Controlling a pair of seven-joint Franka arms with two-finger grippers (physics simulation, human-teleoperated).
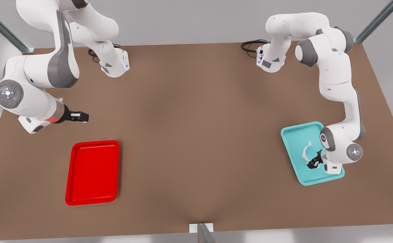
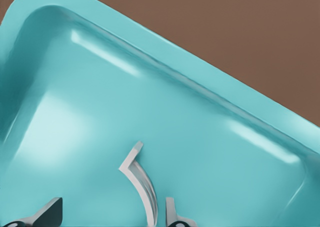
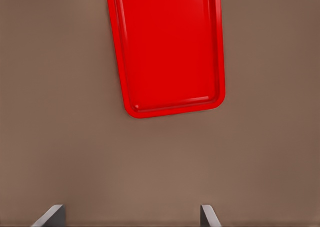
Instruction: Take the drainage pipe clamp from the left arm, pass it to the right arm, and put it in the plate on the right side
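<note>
On the front view's left, the right gripper (image 1: 83,116) hung above bare brown table (image 1: 196,135), up-table from the plate (image 1: 92,172), not touching it. Its fingers (image 3: 50,218) were spread wide, nothing between them. The right arm waited there. The plate was a bright red rectangular tray, rounded corners, low raised rim, lying flat and well apart from the gripper; the right wrist view showed it (image 3: 170,52) farther off over the table.

Across on the front view's right sat a teal tray (image 1: 292,135) of the same shape. The drainage pipe clamp (image 1: 306,151) lay inside it: a small thin white half-ring arc, little flat tab at each end. The left gripper (image 1: 313,163) was down in that tray, just beside the clamp's near end. In the left wrist view the clamp (image 2: 142,179) curved up between the parted fingers (image 2: 47,213), close against one of them and clear of the other; the jaws stood open around it, not pinching it. The clamp rested on the teal tray floor (image 2: 210,137).
</note>
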